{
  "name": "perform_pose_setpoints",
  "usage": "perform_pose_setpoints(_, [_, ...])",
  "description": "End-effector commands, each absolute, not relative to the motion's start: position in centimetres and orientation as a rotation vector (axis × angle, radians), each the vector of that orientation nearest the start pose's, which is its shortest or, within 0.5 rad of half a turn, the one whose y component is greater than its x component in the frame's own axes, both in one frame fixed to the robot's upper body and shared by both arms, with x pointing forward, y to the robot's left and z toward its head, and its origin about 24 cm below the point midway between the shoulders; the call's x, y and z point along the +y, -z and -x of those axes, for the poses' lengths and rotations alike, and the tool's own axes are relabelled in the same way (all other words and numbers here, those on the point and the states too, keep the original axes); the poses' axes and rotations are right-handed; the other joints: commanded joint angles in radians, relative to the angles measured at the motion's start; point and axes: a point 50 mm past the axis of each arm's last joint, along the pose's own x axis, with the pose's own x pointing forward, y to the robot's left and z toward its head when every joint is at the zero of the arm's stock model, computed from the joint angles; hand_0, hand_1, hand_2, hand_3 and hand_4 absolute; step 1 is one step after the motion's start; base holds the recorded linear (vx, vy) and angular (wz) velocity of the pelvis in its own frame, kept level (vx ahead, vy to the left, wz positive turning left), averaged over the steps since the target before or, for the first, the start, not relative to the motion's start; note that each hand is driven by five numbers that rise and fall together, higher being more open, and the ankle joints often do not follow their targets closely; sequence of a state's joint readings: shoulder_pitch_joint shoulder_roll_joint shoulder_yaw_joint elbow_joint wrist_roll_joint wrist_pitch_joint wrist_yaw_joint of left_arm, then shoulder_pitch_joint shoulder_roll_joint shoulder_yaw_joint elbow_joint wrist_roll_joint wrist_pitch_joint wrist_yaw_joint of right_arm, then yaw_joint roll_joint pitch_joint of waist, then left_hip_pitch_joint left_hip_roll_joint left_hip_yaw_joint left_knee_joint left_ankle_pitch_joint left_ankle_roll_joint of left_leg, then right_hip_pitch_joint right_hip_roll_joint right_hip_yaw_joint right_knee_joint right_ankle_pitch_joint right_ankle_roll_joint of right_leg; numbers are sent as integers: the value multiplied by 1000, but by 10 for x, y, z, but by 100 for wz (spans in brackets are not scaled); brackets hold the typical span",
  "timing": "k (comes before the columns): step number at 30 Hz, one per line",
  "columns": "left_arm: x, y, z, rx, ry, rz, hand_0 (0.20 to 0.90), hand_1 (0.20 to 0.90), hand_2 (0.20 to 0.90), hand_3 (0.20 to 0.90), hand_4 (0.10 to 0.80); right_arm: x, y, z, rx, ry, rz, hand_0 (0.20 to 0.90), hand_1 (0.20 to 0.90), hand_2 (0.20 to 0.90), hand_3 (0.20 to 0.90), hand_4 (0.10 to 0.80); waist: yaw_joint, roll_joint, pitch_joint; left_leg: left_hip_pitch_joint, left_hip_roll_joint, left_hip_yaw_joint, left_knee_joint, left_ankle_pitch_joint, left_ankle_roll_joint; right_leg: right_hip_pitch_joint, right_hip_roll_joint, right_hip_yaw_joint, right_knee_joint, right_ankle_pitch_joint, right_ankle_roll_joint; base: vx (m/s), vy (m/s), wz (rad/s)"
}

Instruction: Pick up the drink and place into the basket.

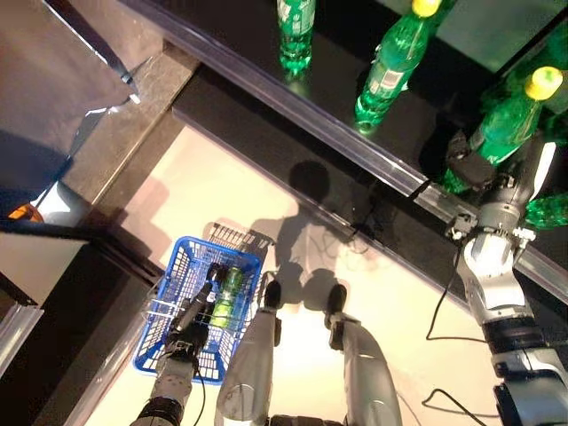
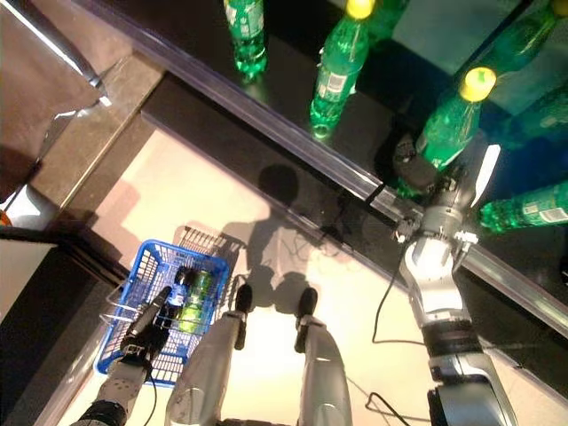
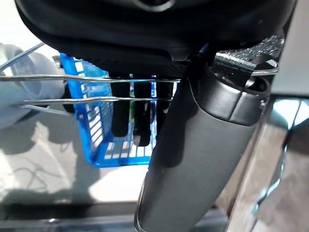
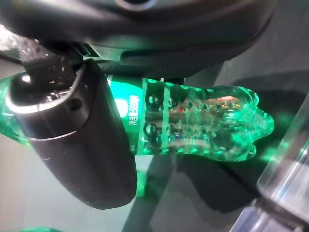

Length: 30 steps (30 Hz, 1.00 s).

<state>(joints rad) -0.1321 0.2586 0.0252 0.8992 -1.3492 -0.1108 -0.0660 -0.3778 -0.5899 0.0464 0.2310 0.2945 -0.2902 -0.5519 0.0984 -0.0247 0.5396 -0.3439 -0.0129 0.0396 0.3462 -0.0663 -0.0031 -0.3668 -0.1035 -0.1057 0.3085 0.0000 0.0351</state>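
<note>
Basket (image 1: 177,266): hangs from left hand (image 1: 191,324), fingers hooked round its wire handles; two bottles lie inside.
Right hand (image 1: 475,169): clamped round green drink (image 4: 193,121) on shelf (image 1: 266,84), above basket.
Left to do: lift, carry down to basket.

So up close we've got our left hand (image 3: 203,145) filling most of the shot, thumb standing out big and dark in front. Past it our fingers (image 3: 141,116) hang down through the two thin wire handles (image 3: 87,100) of the blue basket (image 3: 82,111), which run straight across the view. The basket's slotted plastic wall shows behind the fingers, with pale floor (image 3: 43,159) below it. We can't tell what's inside from here.
</note>
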Motion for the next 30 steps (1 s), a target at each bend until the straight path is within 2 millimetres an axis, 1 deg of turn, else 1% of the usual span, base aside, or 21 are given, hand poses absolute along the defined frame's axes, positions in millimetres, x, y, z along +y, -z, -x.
perform_pose_setpoints(1, [282,68,-200,226,-550,929,300,300,300,200,100,-259,-253,-265,-1011,426,152,300,300,300,200,100,-62,-12,-120,33,-70,18,45,-99,42,85,16,47,-152,51,99,102,25,-23])
perform_pose_setpoints(3, [282,71,-196,247,-563,917,300,300,300,200,100,-257,-244,-260,-990,389,152,300,300,300,200,100,-70,-20,-140,74,-69,29,21,-100,43,119,16,55,-179,63,106,104,25,-14])
perform_pose_setpoints(4, [282,71,-196,251,-563,915,300,300,300,200,100,-256,-243,-259,-988,384,151,300,300,300,200,100,-70,-21,-142,81,-69,30,16,-100,44,124,16,56,-183,65,107,112,28,-28])
perform_pose_setpoints(7, [282,78,-186,289,-584,897,300,300,300,200,100,-257,-230,-249,-941,318,139,300,300,300,200,100,-84,-31,-180,143,-67,50,-14,-103,43,172,13,65,-218,80,116,115,25,-24])
perform_pose_setpoints(12, [280,91,-165,360,-624,866,300,300,300,200,100,-259,-198,-233,-798,187,69,300,300,300,200,100,-97,-43,-259,248,-63,72,-101,-92,34,263,19,75,-286,93,121,142,10,-15])
perform_pose_setpoints(13, [280,91,-164,363,-626,864,300,300,300,200,100,-259,-197,-232,-790,178,66,300,300,300,200,100,-97,-43,-262,254,-63,73,-107,-91,33,269,20,76,-290,94,121,118,17,-15])
perform_pose_setpoints(14, [280,96,-155,384,-640,860,300,300,300,200,100,-259,-188,-227,-742,120,51,300,300,300,200,100,-103,-44,-288,281,-62,82,-135,-85,28,293,24,76,-308,92,120,85,16,-7])
perform_pose_setpoints(15, [280,99,-150,395,-646,856,300,300,300,200,100,-260,-184,-225,-710,82,21,300,300,300,200,100,-107,-45,-300,292,-61,87,-147,-82,26,303,26,77,-316,91,118,99,23,-8])
perform_pose_setpoints(17, [283,105,-136,417,-672,854,300,300,300,200,100,-260,-168,-222,-604,-57,-19,300,300,300,200,100,-119,-46,-331,320,-60,100,-176,-78,18,328,34,82,-333,84,113,55,32,-8])
perform_pose_setpoints(18, [284,108,-132,426,-682,854,300,300,300,200,100,-259,-160,-222,-557,-109,-6,300,300,300,200,100,-123,-45,-344,335,-59,104,-192,-74,15,341,37,83,-342,81,110,30,29,-5])
perform_pose_setpoints(19, [284,108,-131,428,-684,854,300,300,300,200,100,-259,-159,-221,-548,-117,-3,300,300,300,200,100,-124,-45,-346,339,-59,104,-195,-73,14,344,37,83,-344,81,109,20,37,-10])
perform_pose_setpoints(20, [285,111,-127,439,-698,857,300,300,300,200,100,-257,-148,-224,-464,-173,6,300,300,300,200,100,-129,-44,-366,365,-57,108,-224,-68,9,366,41,80,-359,75,104,6,38,-13])
perform_pose_setpoints(23, [284,114,-123,435,-710,864,300,300,300,200,100,-255,-128,-227,-342,-206,-51,300,300,300,200,100,-136,-46,-392,396,-52,112,-261,-62,1,391,46,74,-381,73,97,-27,34,-9])
perform_pose_setpoints(24, [284,114,-123,432,-713,866,300,300,300,200,100,-254,-125,-228,-324,-212,-65,300,300,300,200,100,-137,-46,-396,400,-51,112,-266,-61,0,392,47,75,-383,73,95,-45,37,0])
perform_pose_setpoints(25, [283,115,-122,411,-724,882,300,300,300,200,100,-250,-110,-227,-268,-228,-106,300,300,300,200,100,-142,-45,-411,415,-48,117,-286,-56,-4,398,52,74,-390,71,91,-41,40,1])
perform_pose_setpoints(27, [280,115,-124,383,-727,903,300,300,300,200,100,-242,-92,-224,-202,-245,-152,300,300,300,200,100,-147,-44,-427,430,-44,121,-308,-51,-7,404,55,70,-396,69,85,-26,26,0])
perform_pose_setpoints(28, [280,114,-124,382,-727,903,300,300,300,200,100,-242,-91,-224,-196,-245,-158,300,300,300,200,100,-148,-44,-428,431,-44,121,-309,-51,-7,405,55,69,-396,68,85,-46,35,-2])
perform_pose_setpoints(30, [277,113,-127,359,-723,915,300,300,300,200,100,-231,-70,-220,-124,-256,-171,300,300,300,200,100,-152,-39,-443,448,-43,125,-331,-47,-5,409,59,67,-396,64,79,-53,39,-4])
